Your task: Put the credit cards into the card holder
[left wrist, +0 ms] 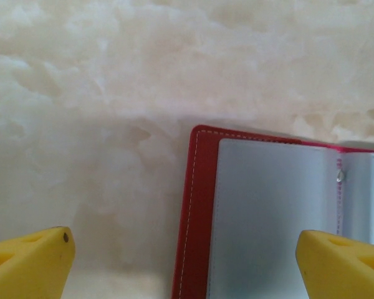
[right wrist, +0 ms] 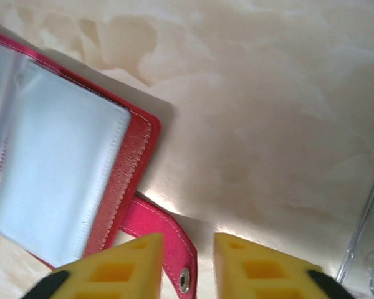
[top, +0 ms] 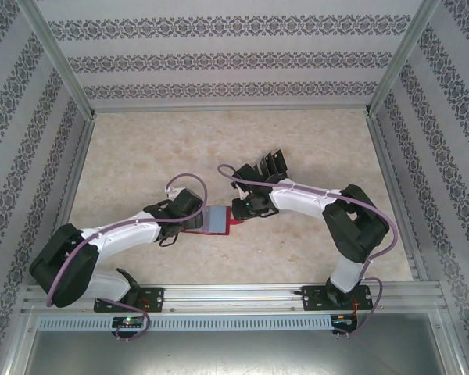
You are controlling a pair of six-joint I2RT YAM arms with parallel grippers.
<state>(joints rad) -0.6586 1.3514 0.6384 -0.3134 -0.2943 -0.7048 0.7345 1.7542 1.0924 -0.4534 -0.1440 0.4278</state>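
Observation:
The red card holder lies open on the table between both arms, its greyish sleeves up. My left gripper is open wide and hangs low over the holder's left red edge, one yellow fingertip off the holder and the other over the sleeve. My right gripper stands open by a narrow gap around the holder's pink snap strap; there is daylight on the strap's right side. The black credit cards stand in a clear rack behind the right gripper.
The rack's clear plastic corner sits close on the right of my right gripper. Patterned walls with metal rails enclose the marble-look table, which has free room to the left and back.

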